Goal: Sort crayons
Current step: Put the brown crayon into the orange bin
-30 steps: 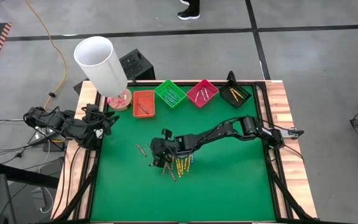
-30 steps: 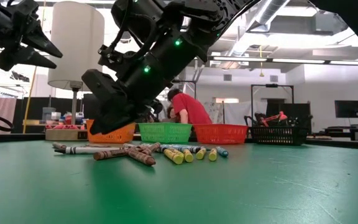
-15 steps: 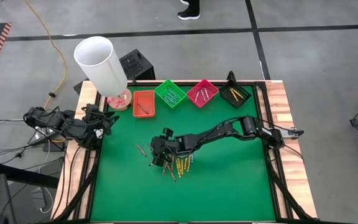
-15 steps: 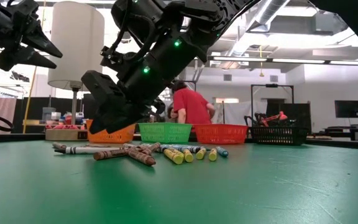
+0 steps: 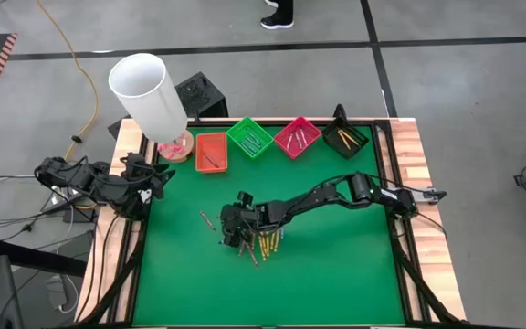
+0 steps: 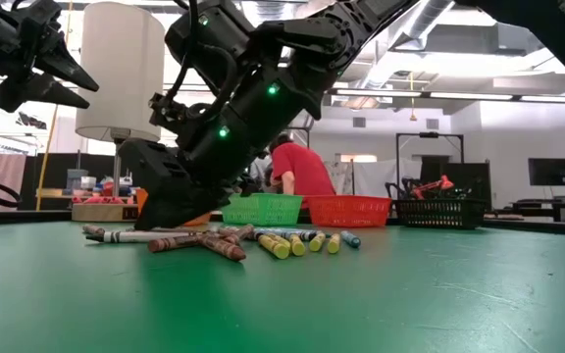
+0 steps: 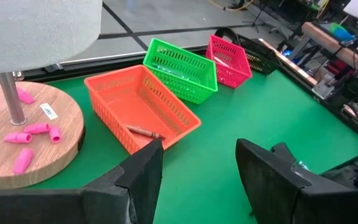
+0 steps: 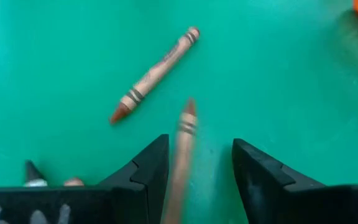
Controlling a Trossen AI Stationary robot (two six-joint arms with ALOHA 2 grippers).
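Several crayons lie in a loose pile point(image 5: 263, 243) mid-table: yellow ones point(image 6: 297, 243), brown ones point(image 6: 209, 243) and a greyish one point(image 6: 130, 235). My right gripper point(image 5: 232, 234) is down at the pile's left end, open. In the right wrist view its fingers point(image 8: 143, 177) stand on either side of a brown crayon point(image 8: 183, 146) lying on the green mat. A second brown crayon point(image 8: 155, 76) lies just beyond it. My left gripper point(image 7: 197, 162) is open and empty, raised over the table's left edge point(image 5: 158, 178). My right gripper points down at the mat with the brown crayon point(image 8: 180, 168) lying lengthwise in the gap between its fingers, nearer to one finger. I cannot tell whether a finger touches it.
Four small trays stand in a row at the far edge: orange point(image 5: 211, 151) with one crayon, green point(image 5: 250, 137), pink point(image 5: 297, 136) and black point(image 5: 345, 137). A lamp point(image 5: 149, 87) on a wooden base with pink erasers point(image 7: 30, 130) stands at the far left corner. A person shows beyond the table point(image 6: 297, 172).
My right gripper has come down onto the mat at the left end of the crayon pile, shifting a little toward the table's left and near edges. The crayons lie as before.
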